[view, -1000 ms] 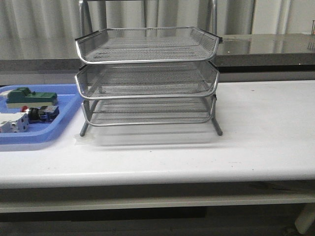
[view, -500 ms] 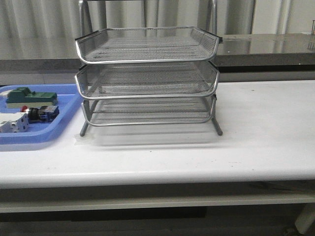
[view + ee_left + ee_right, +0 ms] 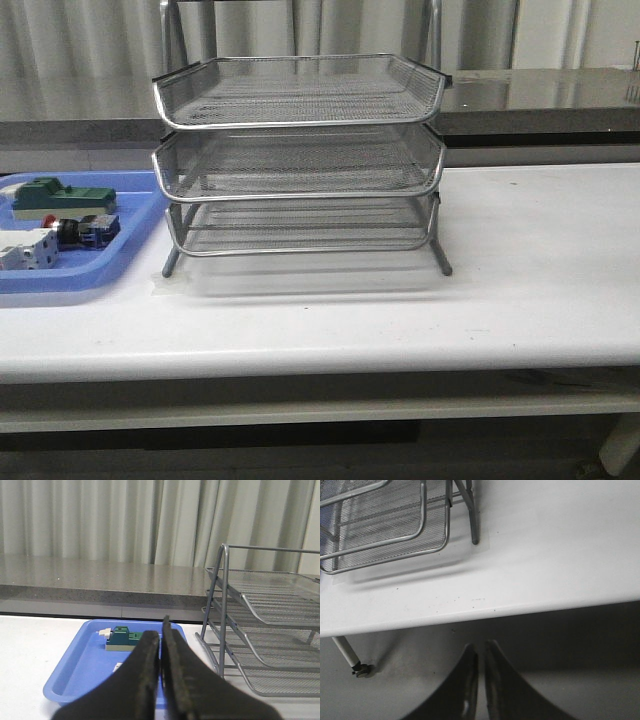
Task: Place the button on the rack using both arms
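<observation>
We see a long white table running across the scene, and on it, toward the middle and far edge, stands the rack, a three-tier silver wire-mesh letter tray on a metal frame, its upper two trays pushed a little nearer to us than the bottom one. To the left of the rack, just beside its near-left foot, lies a flat blue tray (cut off by the left edge of the front view). Inside that tray the green block sits at the far side, a white-grey block at the near left, and between them, toward the tray's right side, lies the button on its side, red cap pointing left and blue rear block pointing right, close to the white-grey block. Neither arm shows in the front view. In its own wrist view the left gripper is clenched, fingers pressed together with nothing between them, aimed over the blue tray. The right gripper is likewise closed and empty, hanging off the near edge of the table, above the tabletop level.
</observation>
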### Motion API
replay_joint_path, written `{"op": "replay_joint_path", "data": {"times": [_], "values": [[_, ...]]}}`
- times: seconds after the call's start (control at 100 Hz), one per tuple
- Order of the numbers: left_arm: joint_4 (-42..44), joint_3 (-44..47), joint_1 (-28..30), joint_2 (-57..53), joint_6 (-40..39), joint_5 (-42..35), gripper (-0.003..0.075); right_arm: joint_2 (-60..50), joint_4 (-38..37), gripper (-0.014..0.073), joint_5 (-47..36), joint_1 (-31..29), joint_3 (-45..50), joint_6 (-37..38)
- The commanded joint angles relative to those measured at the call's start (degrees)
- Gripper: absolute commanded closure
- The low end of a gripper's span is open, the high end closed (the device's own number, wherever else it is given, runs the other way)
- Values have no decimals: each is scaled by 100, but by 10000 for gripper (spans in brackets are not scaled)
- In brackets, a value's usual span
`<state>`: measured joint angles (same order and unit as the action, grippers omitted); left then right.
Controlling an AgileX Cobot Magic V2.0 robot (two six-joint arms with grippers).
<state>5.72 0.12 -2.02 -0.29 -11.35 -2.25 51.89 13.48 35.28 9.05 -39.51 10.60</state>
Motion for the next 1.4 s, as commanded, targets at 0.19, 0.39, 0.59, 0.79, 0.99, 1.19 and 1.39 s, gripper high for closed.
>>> {"op": "replay_joint_path", "data": {"times": [0.19, 0.39, 0.59, 0.79, 0.99, 1.19, 1.39], "values": [[-52, 268, 12, -196, -52, -453, 716, 207, 555, 85, -679, 10, -200, -22], [-52, 268, 12, -196, -52, -453, 716, 504, 1109, 86, -1601, 10, -200, -119], [-52, 268, 12, -196, -52, -453, 716, 1128, 2162, 86, -1899, 10, -207, -869], [-52, 268, 12, -196, -52, -453, 716, 1810, 3793, 86, -1952, 10, -226, -2416], [-52, 268, 12, -196, -52, -453, 716, 2413, 6031, 86, -1699, 10, -350, -4529], [-52, 268, 12, -196, -52, -453, 716, 3117, 7988, 86, -1146, 10, -745, -6519], [-52, 268, 12, -196, -52, -453, 716, 3855, 8340, 86, -855, 10, -1044, -6761]]}}
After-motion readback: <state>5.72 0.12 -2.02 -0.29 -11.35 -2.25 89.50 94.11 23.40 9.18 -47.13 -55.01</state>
